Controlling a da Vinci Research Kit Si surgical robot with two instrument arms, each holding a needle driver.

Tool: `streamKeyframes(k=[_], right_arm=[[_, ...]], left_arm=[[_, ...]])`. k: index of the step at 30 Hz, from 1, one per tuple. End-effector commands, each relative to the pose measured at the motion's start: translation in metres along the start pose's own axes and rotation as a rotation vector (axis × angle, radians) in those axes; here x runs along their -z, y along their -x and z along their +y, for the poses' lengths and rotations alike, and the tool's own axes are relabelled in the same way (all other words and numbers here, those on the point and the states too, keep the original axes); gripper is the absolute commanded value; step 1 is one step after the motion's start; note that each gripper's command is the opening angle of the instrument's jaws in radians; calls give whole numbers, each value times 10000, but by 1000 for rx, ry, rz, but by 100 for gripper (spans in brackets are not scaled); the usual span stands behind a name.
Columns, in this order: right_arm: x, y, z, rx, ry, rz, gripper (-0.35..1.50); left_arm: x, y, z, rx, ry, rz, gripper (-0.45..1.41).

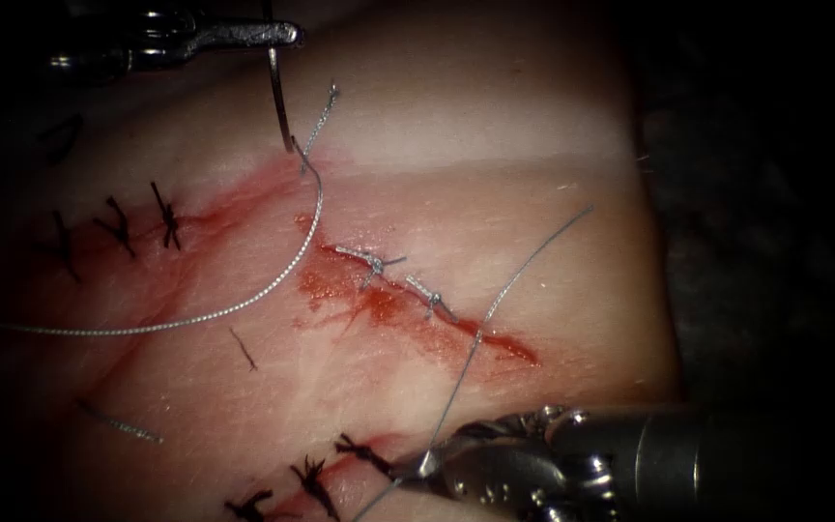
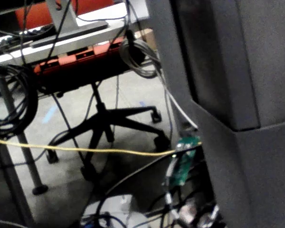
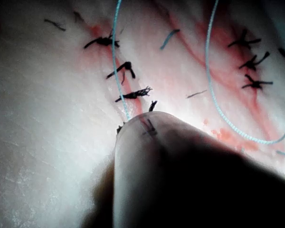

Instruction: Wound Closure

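Left hand (image 1: 287,37) clamped on needle (image 1: 280,101) well away from its blunt end, above cut (image 1: 417,300); needle free of tissue (image 1: 495,116). Right hand (image 1: 427,464) clamped on thread (image 1: 524,266) below cut. Two stitches (image 1: 403,275) placed; cut's right end open, unstitched.

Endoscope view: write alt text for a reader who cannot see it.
The left tool holds the curved needle above the tissue, the needle clear of it. The right tool grips the thread, which crosses the cut beside two knotted stitches.
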Motion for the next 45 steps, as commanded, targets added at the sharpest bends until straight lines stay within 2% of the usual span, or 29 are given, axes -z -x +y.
streamKeyframes(k=[1,10,11,13,14,15,20,22,23,24,25,26,27,28,29,30,31,33,34,35,36,37,38,40,42,43,45], right_arm=[[-7,-3,2,2,0,1,-35],[-6,4,4,2,0,2,-35],[-6,3,5,-6,0,3,14],[-4,4,6,-42,-4,5,84],[-1,6,7,-61,7,1,106],[4,8,8,-67,18,-2,111],[41,27,14,-154,76,-3,111],[62,38,16,-286,105,20,110],[84,51,18,-505,151,76,103],[92,58,19,-595,175,114,100],[92,58,19,-595,175,114,100],[100,64,20,-663,201,153,91],[113,78,24,-914,229,270,76],[113,78,24,-914,229,270,76],[120,91,29,-1087,247,393,71],[121,95,32,-1171,250,452,84],[121,95,32,-1171,250,452,84],[121,102,37,-1317,253,527,91],[119,105,42,-1515,234,612,91],[119,105,42,-1515,234,612,91],[115,104,47,-1695,217,732,96],[115,104,47,-1695,217,732,96],[115,104,47,-1714,220,775,98],[113,103,49,-1735,193,896,89],[113,102,50,-1742,144,962,64],[113,102,50,-1742,144,962,64],[111,101,52,-1751,125,1009,52]], left_arm=[[-4,0,-6,0,0,0,-45],[-4,0,-6,-1,0,0,-45],[-5,1,-7,-1,0,0,-45],[-7,3,-9,-64,-5,-2,-45],[-10,7,-12,-121,-1,-9,-45],[-13,11,-14,-167,3,-17,-45],[-33,40,-18,-409,73,-106,-45],[-43,51,-16,-526,95,-140,-45],[-57,63,-14,-723,116,-183,-45],[-62,67,-13,-805,119,-191,-45],[-62,67,-13,-805,119,-191,-45],[-69,72,-12,-905,128,-201,-45],[-76,82,-10,-1034,148,-239,-45],[-76,82,-10,-1034,148,-239,-45],[-82,95,-11,-1165,160,-304,-45],[-84,100,-12,-1214,162,-330,-45],[-84,100,-12,-1214,162,-330,-45],[-90,113,-18,-1303,164,-395,-45],[-95,123,-26,-1393,178,-433,-45],[-95,123,-26,-1393,178,-433,-45],[-100,138,-36,-1518,211,-463,-45],[-100,138,-36,-1518,211,-463,-45],[-100,142,-38,-1557,222,-472,-45],[-101,144,-43,-1616,218,-493,-45],[-100,142,-44,-1665,206,-514,-45],[-100,142,-44,-1665,206,-514,-45],[-100,141,-45,-1699,201,-549,-45]])
